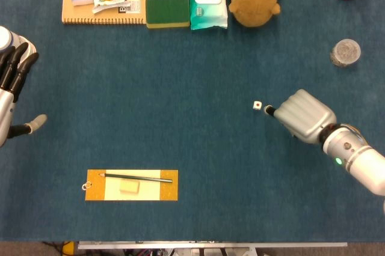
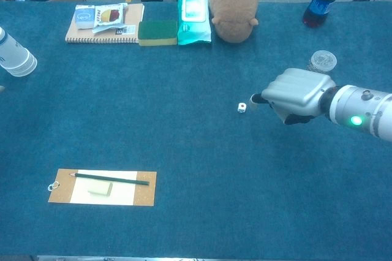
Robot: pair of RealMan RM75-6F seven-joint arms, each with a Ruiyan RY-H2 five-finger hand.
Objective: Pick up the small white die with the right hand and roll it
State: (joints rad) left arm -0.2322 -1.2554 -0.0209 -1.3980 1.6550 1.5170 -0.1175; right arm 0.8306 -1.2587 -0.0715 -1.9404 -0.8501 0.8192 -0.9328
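Head view: small white die [image 1: 257,105], dark pips, flat on blue table [image 1: 180,124], mid-right. Right hand [image 1: 299,116] just right of it, one fingertip nearly touching; holding nothing, finger spread unclear. Left hand [image 1: 13,82] at far-left edge, fingers apart.

Chest view: die [image 2: 242,107] alone; open cloth left and near. Plush toy [image 2: 233,3] well beyond.

Even, fairly bright light falls from above on the blue desk [image 1: 180,88], leaving only faint, soft shadows. The silver back of the right robot hand [image 1: 302,116] carries a mild sheen with no harsh glare. Both views are reasonably sharp but slightly grainy. The chest view bends the desk's far edge [image 2: 49,2] a little.
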